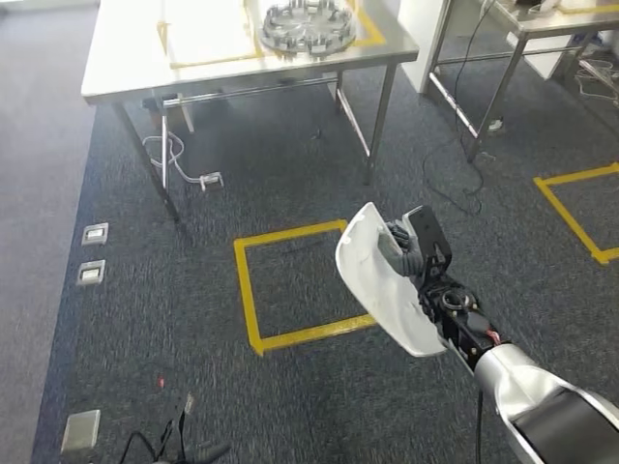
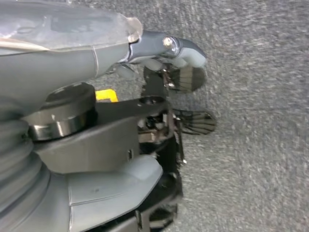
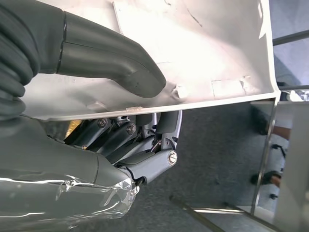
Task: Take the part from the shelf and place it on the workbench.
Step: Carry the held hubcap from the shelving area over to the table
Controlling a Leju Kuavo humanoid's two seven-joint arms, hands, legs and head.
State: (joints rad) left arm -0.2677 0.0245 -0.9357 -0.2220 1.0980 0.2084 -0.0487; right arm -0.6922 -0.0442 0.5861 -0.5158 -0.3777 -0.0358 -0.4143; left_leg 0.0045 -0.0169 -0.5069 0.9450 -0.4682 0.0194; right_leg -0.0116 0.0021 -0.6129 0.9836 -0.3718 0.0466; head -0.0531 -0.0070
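Note:
My right hand (image 1: 415, 253) grips a white curved shell part (image 1: 383, 285) and holds it out over the carpet, above a yellow taped square (image 1: 251, 300). In the right wrist view the thick thumb (image 3: 120, 63) presses on the part's (image 3: 218, 48) inner face while the lighter fingers (image 3: 146, 145) curl under its edge. The steel workbench (image 1: 132, 68) stands ahead at the top, with a round grey metal fixture (image 1: 308, 25) on it inside yellow tape. My left hand (image 2: 171, 96) hangs over grey carpet with its fingers curled and nothing in it.
A second steel table (image 1: 511, 39) stands at the top right, with cables on the floor around its legs. Floor outlet boxes (image 1: 93, 234) lie at the left. More yellow floor tape (image 1: 576, 217) marks the right side. Dark cables (image 1: 175, 445) trail at the bottom left.

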